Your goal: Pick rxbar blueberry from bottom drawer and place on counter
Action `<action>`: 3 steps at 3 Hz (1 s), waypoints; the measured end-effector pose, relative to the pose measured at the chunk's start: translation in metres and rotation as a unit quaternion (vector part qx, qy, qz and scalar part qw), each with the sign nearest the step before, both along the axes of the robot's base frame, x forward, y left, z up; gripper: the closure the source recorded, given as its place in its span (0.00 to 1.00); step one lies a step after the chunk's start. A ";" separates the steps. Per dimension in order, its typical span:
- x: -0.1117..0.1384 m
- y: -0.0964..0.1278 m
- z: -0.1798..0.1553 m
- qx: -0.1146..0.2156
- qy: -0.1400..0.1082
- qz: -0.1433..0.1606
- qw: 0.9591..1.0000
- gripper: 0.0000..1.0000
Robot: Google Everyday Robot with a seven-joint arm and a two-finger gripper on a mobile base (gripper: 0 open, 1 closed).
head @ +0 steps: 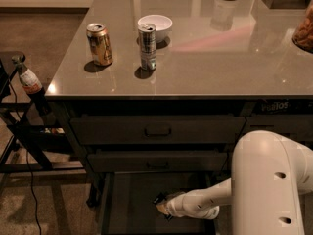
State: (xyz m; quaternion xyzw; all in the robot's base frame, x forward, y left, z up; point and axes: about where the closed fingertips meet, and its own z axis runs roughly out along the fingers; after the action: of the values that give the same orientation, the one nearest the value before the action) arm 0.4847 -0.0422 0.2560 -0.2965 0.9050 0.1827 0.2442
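Pincer [165,207] in bottom drawer [126,199], rxbar [159,198] perhaps diagonal

The arm [266,180] is smooth, glossy white: a bulky rounded housing with 2 small dark oval recesses on its side, then a slimmer, segmented white forearm [210,200]. Its tool [163,207], tan and dark at the tip, sits inside the bottom drawer [128,204].

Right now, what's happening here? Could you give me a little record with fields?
gripper: down inside the open bottom drawer, arm coming in from the right
rxbar blueberry: not clearly visible at the gripper
counter: gold can, silver can and white bowl near its left end
upper drawers: both shut
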 end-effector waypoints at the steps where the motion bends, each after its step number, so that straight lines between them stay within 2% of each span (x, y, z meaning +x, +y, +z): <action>1: -0.001 -0.005 0.014 -0.004 -0.002 0.000 1.000 1.00; 3: -0.013 -0.036 0.091 -0.030 -0.016 -0.024 0.999 1.00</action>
State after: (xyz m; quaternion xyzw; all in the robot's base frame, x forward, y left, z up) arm 0.4722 -0.0781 0.3468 -0.2854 0.9127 0.1448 0.2543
